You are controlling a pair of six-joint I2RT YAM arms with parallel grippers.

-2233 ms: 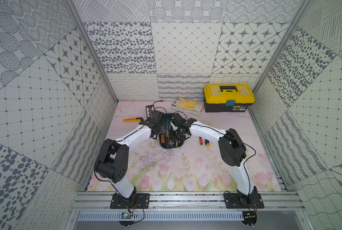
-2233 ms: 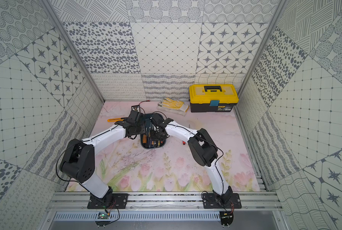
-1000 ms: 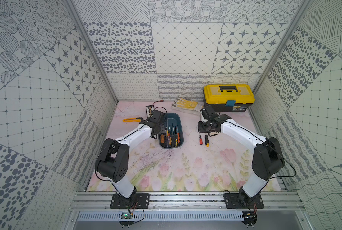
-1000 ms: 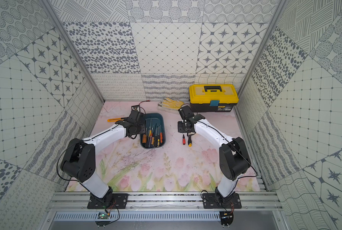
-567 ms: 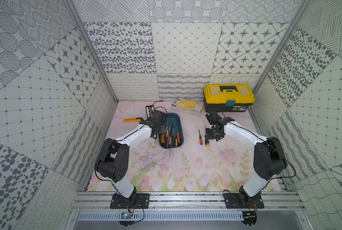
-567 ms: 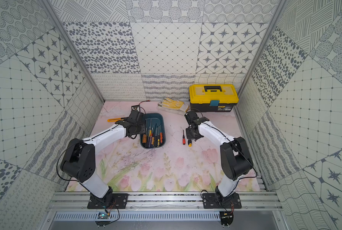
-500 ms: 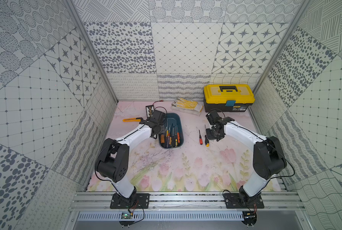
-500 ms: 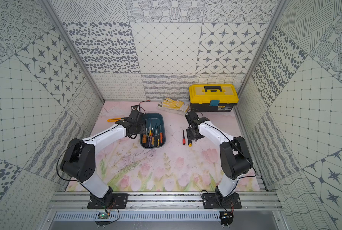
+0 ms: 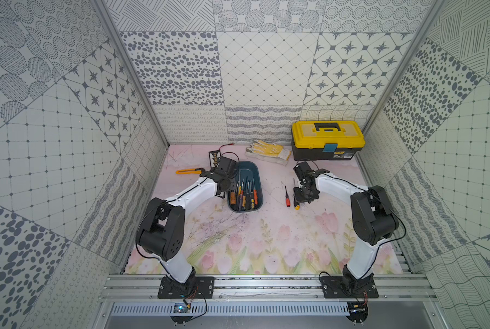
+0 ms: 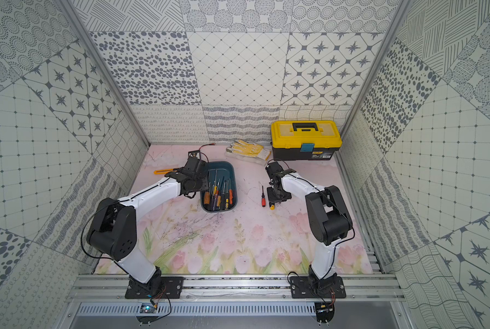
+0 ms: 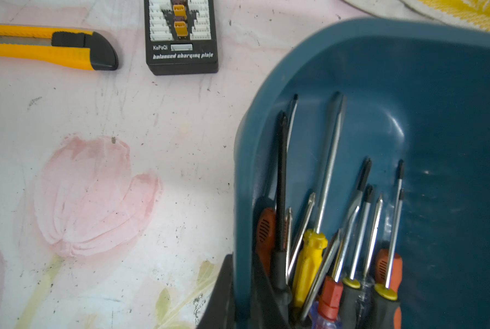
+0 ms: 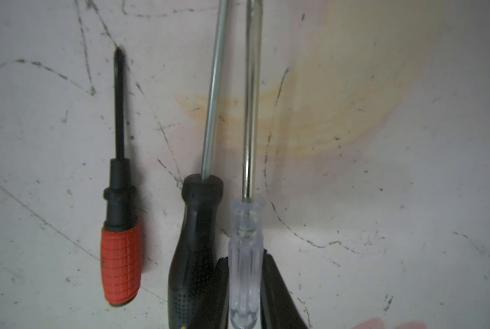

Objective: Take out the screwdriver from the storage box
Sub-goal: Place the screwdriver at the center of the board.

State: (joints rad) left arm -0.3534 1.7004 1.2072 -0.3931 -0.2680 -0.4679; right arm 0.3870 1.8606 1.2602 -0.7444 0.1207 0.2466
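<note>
The storage box (image 9: 251,166), a shallow teal tub (image 10: 221,164), holds several screwdrivers (image 11: 309,265) with their handles at its near end. My left gripper (image 11: 242,290) is shut on the tub's left wall, one finger inside and one outside; in a top view it (image 9: 229,190) is at the tub's left side. Right of the tub, my right gripper (image 12: 245,284) is shut on a clear-handled screwdriver (image 12: 245,250), low over the mat. In both top views this gripper (image 9: 302,197) (image 10: 278,196) hides the clear handle.
On the mat next to the held tool lie a black-handled screwdriver (image 12: 194,242) and a red-handled screwdriver (image 12: 120,256) (image 9: 287,198). A yellow utility knife (image 11: 47,47) and a black charging board (image 11: 181,37) lie left of the tub. Gloves (image 9: 268,149) and a yellow-lidded toolbox (image 9: 328,139) are at the back.
My right gripper has left the tub, swung to the right and come down beside the two screwdrivers on the mat. The left arm and the tub have stayed put.
</note>
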